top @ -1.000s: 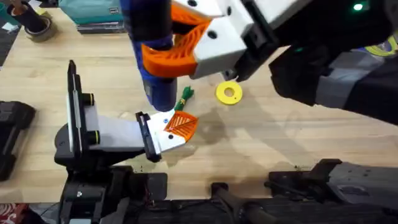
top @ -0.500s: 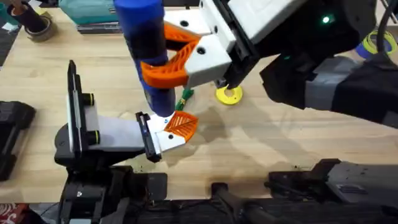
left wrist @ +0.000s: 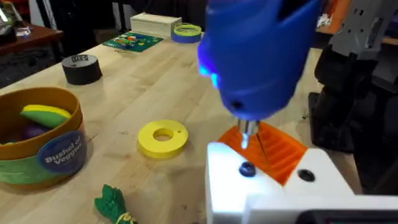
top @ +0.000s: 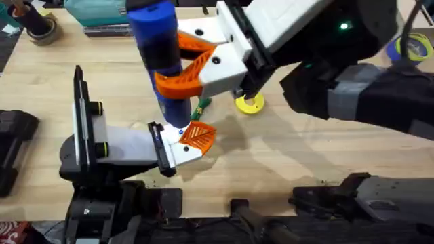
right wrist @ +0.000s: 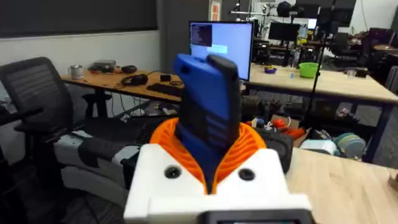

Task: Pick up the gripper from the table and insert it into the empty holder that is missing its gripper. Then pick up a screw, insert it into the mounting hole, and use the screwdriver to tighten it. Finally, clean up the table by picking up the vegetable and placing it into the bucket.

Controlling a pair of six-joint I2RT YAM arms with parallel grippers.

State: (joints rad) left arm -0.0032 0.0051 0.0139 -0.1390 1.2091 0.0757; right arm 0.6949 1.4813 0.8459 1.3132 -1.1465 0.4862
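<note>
Blue screwdriver [top: 161, 57] stands upright, clamped between the right gripper's [top: 190, 64] orange pads, tip over the orange gripper [top: 198, 135] seated in the white holder [top: 178, 150]. Vegetable [top: 202, 105] lies at 12 o'clock from the holder. Left gripper's state: closed.

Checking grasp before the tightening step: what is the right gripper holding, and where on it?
The right gripper holds the blue screwdriver, pads clamped around the mid-body, upright, with its tip down at the holder over the orange gripper.
</note>
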